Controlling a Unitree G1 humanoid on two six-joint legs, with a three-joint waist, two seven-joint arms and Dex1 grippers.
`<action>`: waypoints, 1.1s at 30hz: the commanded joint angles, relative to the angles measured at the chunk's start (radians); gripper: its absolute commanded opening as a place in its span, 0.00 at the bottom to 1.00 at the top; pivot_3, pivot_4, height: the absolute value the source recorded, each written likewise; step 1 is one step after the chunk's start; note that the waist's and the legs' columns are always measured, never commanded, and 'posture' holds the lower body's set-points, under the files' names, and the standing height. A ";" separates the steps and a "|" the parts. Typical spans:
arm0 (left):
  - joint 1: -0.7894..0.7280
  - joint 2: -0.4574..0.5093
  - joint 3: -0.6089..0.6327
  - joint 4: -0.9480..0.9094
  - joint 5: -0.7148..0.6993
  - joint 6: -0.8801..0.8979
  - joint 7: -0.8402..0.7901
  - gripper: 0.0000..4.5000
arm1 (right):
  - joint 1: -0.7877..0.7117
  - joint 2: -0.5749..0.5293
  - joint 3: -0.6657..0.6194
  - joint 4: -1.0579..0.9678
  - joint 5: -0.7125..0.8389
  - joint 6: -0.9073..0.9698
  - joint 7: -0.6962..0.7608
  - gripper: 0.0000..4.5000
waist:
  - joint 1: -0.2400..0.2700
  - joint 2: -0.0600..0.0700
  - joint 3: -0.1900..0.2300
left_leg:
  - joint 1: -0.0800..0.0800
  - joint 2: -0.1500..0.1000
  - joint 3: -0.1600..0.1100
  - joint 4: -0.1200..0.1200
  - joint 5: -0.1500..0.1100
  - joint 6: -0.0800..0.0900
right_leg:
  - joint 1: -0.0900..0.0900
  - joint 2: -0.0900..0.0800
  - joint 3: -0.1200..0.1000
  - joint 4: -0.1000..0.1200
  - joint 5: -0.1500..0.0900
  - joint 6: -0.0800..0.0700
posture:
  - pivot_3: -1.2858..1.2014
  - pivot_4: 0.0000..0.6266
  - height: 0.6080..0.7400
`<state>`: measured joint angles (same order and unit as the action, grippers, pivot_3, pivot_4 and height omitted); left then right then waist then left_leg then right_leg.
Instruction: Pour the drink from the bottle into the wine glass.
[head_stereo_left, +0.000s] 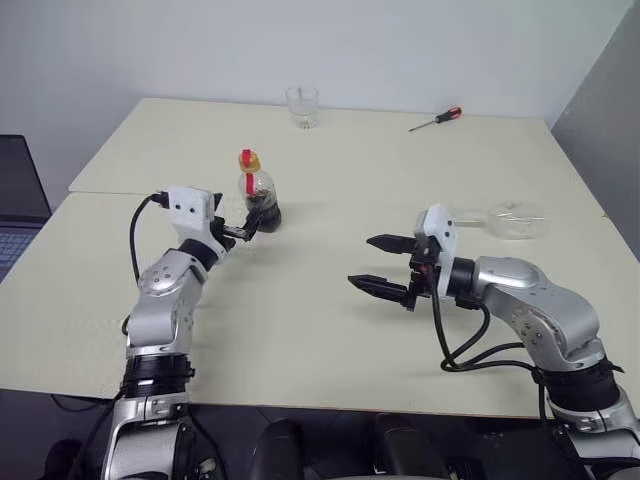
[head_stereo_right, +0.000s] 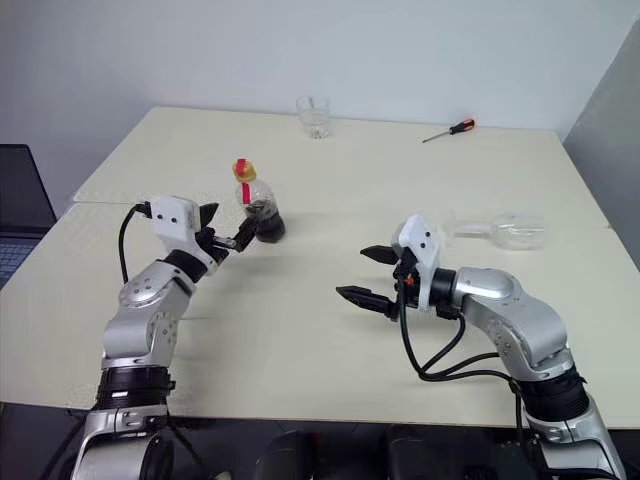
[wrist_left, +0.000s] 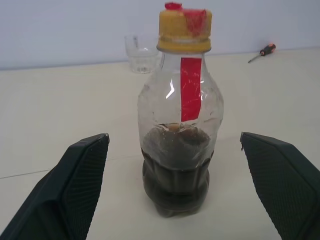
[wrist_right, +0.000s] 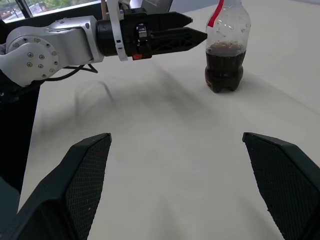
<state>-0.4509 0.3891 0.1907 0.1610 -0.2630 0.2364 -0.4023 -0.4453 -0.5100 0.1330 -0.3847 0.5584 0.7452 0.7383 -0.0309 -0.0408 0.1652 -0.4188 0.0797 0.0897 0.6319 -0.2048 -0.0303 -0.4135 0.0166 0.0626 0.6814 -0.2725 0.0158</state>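
On the left, the left gripper (head_stereo_left: 252, 226) reaches level toward the bottle (head_stereo_left: 258, 195), its fingers (wrist_left: 75, 185) spread wide to either side of the body without touching it. The bottle stands upright on the table (head_stereo_left: 300, 310), yellow cap on, a plain red strip down its front with no readable writing; the drink (wrist_left: 175, 170) fills its lower part. Farther right, the right gripper (head_stereo_left: 385, 265) hovers over bare tabletop with fingers apart, holding nothing. The wine glass (head_stereo_left: 510, 220) lies on its side beyond it. A tumbler (head_stereo_left: 302, 106) and a screwdriver (head_stereo_left: 437, 120) sit at the far edge.
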 joint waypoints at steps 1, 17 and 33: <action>-0.040 -0.007 -0.008 0.020 0.015 -0.034 0.009 1.00 | -0.018 0.003 -0.008 -0.021 -0.008 -0.021 -0.002 1.00 | 0.000 0.000 0.000 | 0.000 0.000 0.000 0.000 0.000 0.000 | 0.000 0.000 0.000 0.000 0.000 0.000 | 0.52 0.24 1.00; -0.128 -0.032 -0.047 0.206 0.058 -0.109 -0.017 1.00 | -0.032 0.026 -0.002 -0.026 -0.039 -0.021 -0.020 1.00 | 0.001 0.000 0.000 | 0.000 0.000 -0.001 0.000 0.000 0.000 | 0.000 0.000 -0.002 0.000 0.000 0.000 | 0.52 0.24 1.00; -0.366 -0.088 -0.063 0.654 0.124 -0.359 -0.015 1.00 | -0.008 0.026 -0.023 -0.047 -0.031 -0.007 -0.045 1.00 | 0.002 0.000 0.000 | -0.005 -0.001 -0.002 0.002 0.000 0.000 | 0.000 0.000 -0.011 -0.001 0.000 0.000 | 0.52 0.24 1.00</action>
<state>-0.7934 0.3059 0.1265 0.7988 -0.1497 -0.0846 -0.4226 -0.4513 -0.4815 0.1379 -0.3895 0.5149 0.7441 0.6966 -0.0292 -0.0409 0.1653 -0.4236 0.0792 0.0875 0.6338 -0.2048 -0.0303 -0.4134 0.0164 0.0510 0.6808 -0.2722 0.0154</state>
